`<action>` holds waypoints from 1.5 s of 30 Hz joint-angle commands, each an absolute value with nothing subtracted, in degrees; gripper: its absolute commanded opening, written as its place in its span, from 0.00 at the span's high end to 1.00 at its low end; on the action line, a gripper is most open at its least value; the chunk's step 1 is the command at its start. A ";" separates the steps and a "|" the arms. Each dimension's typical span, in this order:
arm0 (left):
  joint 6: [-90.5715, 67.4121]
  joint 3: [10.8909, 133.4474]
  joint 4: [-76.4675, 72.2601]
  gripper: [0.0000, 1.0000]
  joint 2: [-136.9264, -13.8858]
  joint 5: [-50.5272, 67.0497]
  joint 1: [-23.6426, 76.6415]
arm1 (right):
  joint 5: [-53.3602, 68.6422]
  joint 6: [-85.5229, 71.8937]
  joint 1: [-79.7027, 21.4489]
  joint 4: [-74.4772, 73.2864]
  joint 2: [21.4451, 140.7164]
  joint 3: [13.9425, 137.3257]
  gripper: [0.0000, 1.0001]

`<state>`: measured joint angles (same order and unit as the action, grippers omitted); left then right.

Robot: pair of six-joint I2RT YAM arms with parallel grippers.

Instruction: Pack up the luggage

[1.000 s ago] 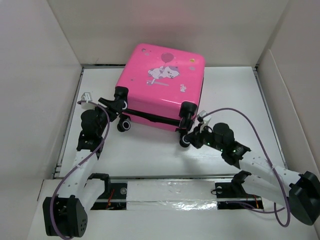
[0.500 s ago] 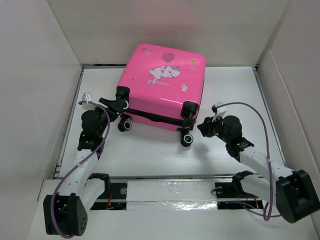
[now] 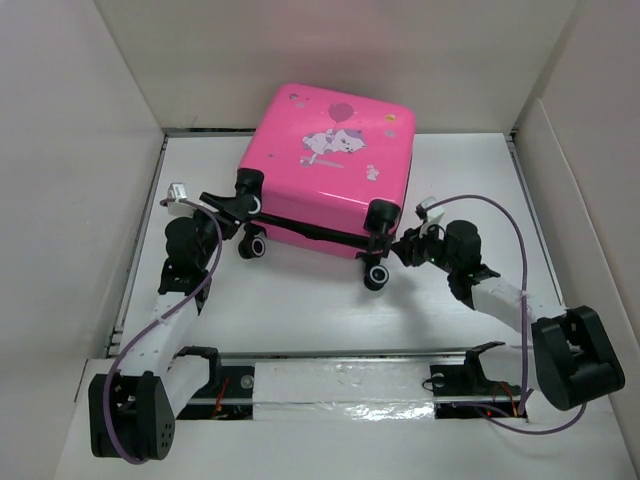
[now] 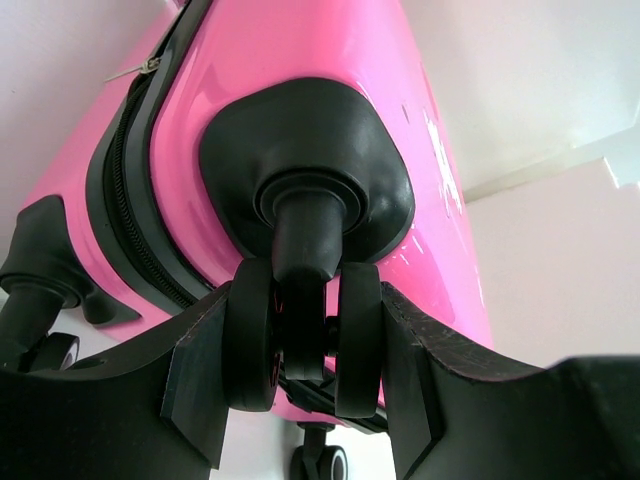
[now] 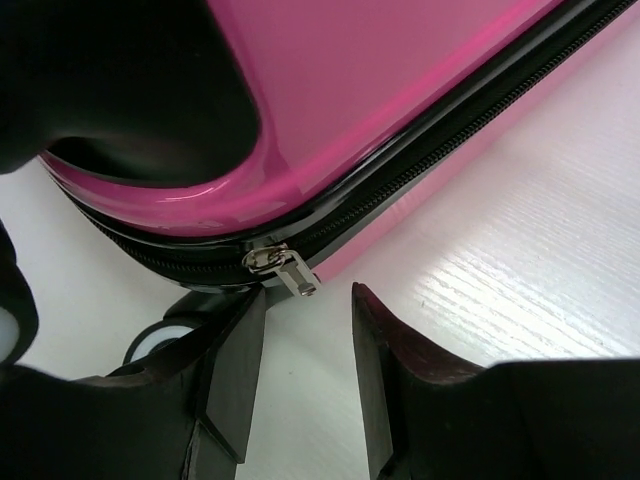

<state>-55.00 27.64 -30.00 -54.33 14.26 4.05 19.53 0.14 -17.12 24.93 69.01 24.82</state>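
Observation:
The pink luggage (image 3: 325, 170) lies flat and closed on the white table, its wheels toward me. My left gripper (image 3: 232, 207) is shut on its near-left caster wheel (image 4: 305, 340), both fingers pressed against the twin wheels. My right gripper (image 3: 402, 248) is open beside the near-right wheel (image 3: 377, 276). In the right wrist view the silver zipper pull (image 5: 285, 268) on the black zipper (image 5: 420, 160) hangs just in front of the open fingers (image 5: 375, 370), close to the left one. Another caster shows in the left wrist view (image 4: 325, 462).
White walls enclose the table on the left (image 3: 80, 180), back (image 3: 340, 60) and right (image 3: 590, 200). The arm bases and a taped rail (image 3: 340, 385) run along the near edge.
My right gripper has swung from low at the near-right wheel out to the right, then back in at the suitcase's right corner. The suitcase shifted slightly right. The left gripper keeps its hold.

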 commanded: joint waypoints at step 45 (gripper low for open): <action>-53.96 26.02 -40.43 1.00 -50.19 13.62 6.06 | 37.27 4.84 -20.21 34.44 74.53 31.56 0.80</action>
<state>-52.99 25.08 -30.00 -53.43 9.23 3.81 34.61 6.42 -17.32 27.35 75.24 29.10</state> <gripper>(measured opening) 0.472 0.221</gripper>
